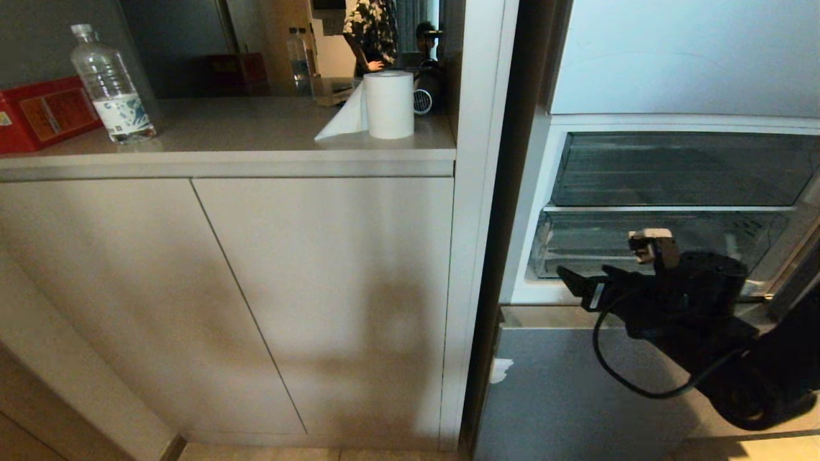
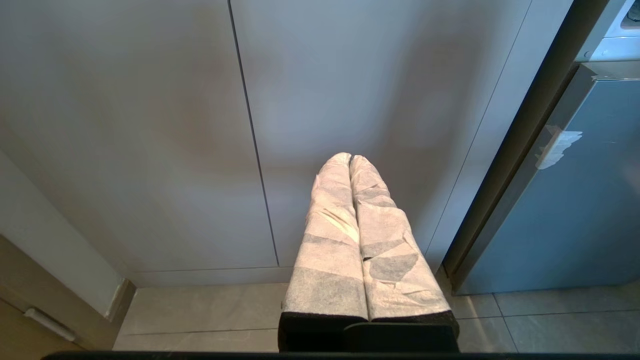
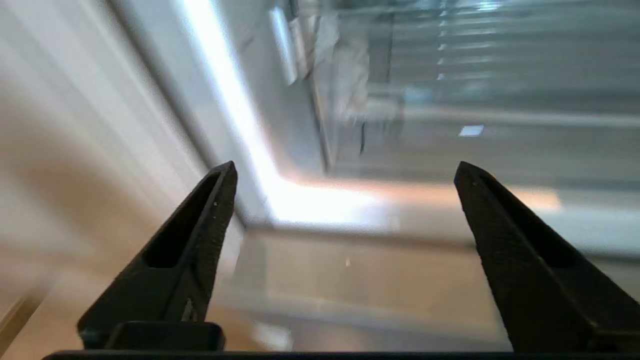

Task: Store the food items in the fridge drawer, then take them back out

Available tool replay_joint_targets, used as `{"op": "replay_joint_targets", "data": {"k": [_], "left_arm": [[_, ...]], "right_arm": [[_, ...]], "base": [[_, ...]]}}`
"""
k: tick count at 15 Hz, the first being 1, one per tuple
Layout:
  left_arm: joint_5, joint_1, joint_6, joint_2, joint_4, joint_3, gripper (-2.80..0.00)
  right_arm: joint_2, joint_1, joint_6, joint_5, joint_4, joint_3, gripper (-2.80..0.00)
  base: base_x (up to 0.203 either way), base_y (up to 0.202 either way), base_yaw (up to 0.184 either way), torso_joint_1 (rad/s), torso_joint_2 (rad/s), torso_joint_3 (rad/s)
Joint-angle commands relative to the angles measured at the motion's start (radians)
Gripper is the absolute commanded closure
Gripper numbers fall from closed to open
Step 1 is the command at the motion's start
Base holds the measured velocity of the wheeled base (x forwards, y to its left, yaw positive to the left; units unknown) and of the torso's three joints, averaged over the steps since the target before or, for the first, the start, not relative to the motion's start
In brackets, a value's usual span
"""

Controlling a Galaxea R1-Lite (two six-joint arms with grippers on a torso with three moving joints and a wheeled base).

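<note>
The right gripper (image 1: 605,266) is released: in the right wrist view its two dark fingers (image 3: 195,235) stand wide apart with nothing between them. In the head view it hangs just in front of the lower fridge drawer (image 1: 660,246), level with that drawer's clear front wall and towards its left end, with the fingers pointing at the fridge. A second clear drawer (image 1: 679,169) sits directly above it. The lower drawer's long axis runs side to side across the fridge opening, so the gripper faces it broadside. Whether it is the one the task means cannot be told from here, and neither drawer looks pulled out.

The two red fruits show in no view; where they lie relative to the drawer cannot be told.

The left gripper (image 2: 350,162), its wrapped fingers pressed together, points at the cabinet doors (image 2: 150,125) well left of the drawer, so the right arm is clearly the nearer one.
</note>
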Motion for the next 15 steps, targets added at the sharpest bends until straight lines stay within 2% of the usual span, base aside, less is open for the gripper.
{"op": "replay_joint_targets", "data": {"k": [1,6,15], "left_arm": [[0.000,0.000,0.000,-0.002,0.000,0.000,0.00],[0.000,0.000,0.000,-0.002,0.000,0.000,0.00],[0.000,0.000,0.000,-0.002,0.000,0.000,0.00]], "right_arm": [[0.158,0.023,0.002,-0.064,-0.015,-0.122,-2.80],[0.212,0.035,0.004,-0.153,-0.016,-0.234,-2.80],[0.129,0.047,0.004,-0.178,-0.016,-0.220,-2.80]], "base": [[0.000,0.000,0.000,0.000,0.00,0.000],[0.000,0.000,0.000,0.000,0.00,0.000],[0.000,0.000,0.000,0.000,0.00,0.000]]}}
